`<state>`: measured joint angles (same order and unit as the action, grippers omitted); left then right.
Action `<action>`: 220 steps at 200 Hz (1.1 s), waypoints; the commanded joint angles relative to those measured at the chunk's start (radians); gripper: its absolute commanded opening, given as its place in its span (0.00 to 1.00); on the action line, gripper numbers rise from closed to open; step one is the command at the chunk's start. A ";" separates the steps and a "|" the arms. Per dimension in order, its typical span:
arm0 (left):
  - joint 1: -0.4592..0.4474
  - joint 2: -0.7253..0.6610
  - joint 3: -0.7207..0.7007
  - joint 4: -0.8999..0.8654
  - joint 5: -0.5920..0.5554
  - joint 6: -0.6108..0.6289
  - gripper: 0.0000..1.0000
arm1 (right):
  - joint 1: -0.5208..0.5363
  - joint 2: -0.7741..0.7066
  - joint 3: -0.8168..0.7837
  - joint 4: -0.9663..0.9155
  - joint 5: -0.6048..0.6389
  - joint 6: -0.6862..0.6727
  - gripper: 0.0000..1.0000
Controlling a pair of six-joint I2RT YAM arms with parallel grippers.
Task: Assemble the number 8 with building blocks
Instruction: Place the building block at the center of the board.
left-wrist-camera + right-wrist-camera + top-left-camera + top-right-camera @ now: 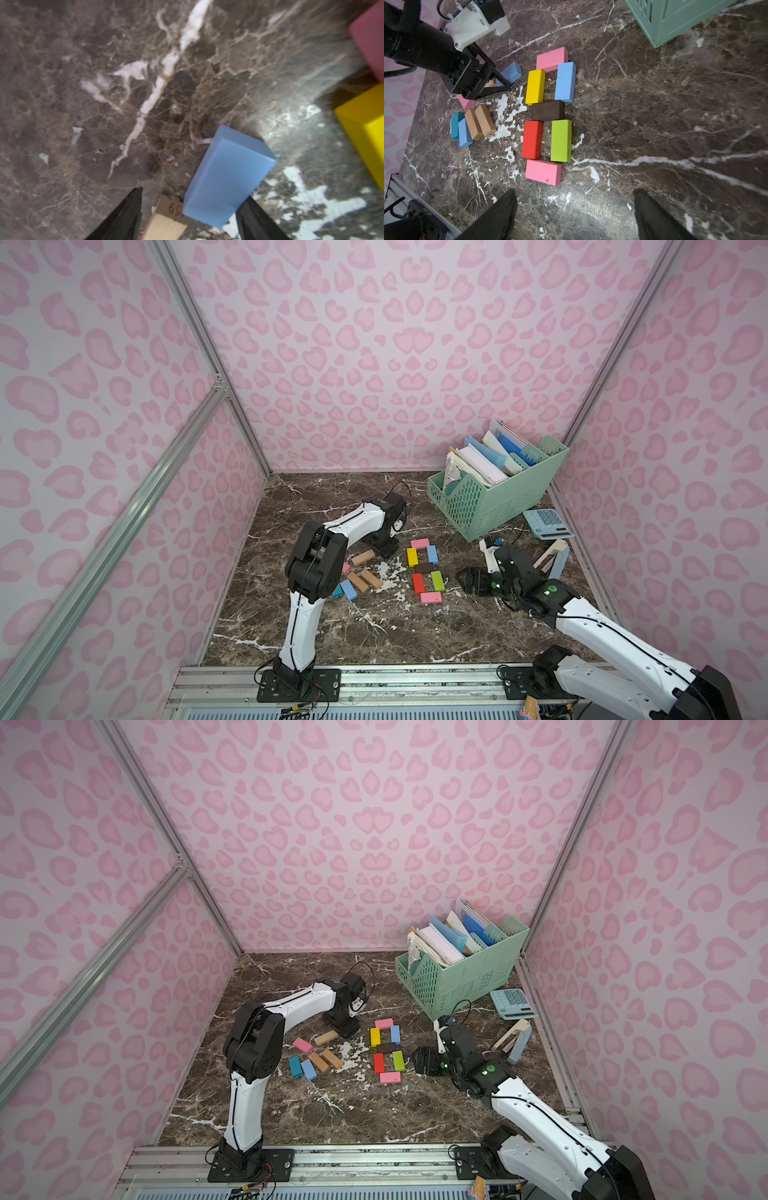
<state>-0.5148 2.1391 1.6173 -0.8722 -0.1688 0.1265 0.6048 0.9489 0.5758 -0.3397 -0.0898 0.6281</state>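
Evidently, in both top views we are seeing the number 8 (pixel 385 1048) lying complete on the tabletop (pixel 374 635), six bricks closing two loops around the dark brown brick (pixel 424 567); the left gripper (pixel 386 552) is hanging low beyond the yellow brick (pixel 412 557) from that brown brick, among the spare building blocks (pixel 318 1061); the right gripper (pixel 464 581) is hanging low on the opposite side, just past the green brick (pixel 437 580); the calculator (pixel 546 522) keys are showing too small to read.

In the left wrist view the left jaws are standing apart, with a light blue spare brick (pixel 226 178) sitting tilted between them and leaning on a tan brick (pixel 166 222); we are judging it unclamped; we are fearing that a brushing finger is going to topple it, or that a careless pull-away is going to nudge the yellow brick toward the brown brick and spoil the upper loop; the tan brick's end is carrying stamped characters looking like 6S, or 59 inverted, partly covered.

In the right wrist view the right jaws are gaping wide around nothing, aiming at the bottom pink brick (pixel 543 171), the bar farthest from the brown brick at this end; a forward sweep is risking shoving it out of line; two tan bricks (pixel 480 121), out past the red brick (pixel 532 139) from the brown brick, are showing digits seeming to be 76 and 77.
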 commanded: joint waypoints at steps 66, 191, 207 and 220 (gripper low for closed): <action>0.016 -0.064 -0.008 0.007 -0.026 -0.041 0.73 | 0.000 -0.005 -0.010 0.029 -0.005 0.008 0.90; 0.013 -0.054 -0.018 0.046 0.141 -0.246 0.73 | 0.000 0.005 -0.021 0.050 -0.014 0.024 0.90; 0.012 -0.043 -0.012 0.058 0.147 -0.266 0.73 | 0.000 0.005 -0.022 0.051 -0.016 0.025 0.90; 0.012 -0.036 -0.005 0.065 0.149 -0.284 0.74 | 0.000 0.008 -0.021 0.053 -0.016 0.025 0.90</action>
<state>-0.5034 2.0903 1.5967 -0.8227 -0.0395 -0.1055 0.6041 0.9535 0.5564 -0.3103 -0.1017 0.6502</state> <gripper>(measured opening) 0.734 0.897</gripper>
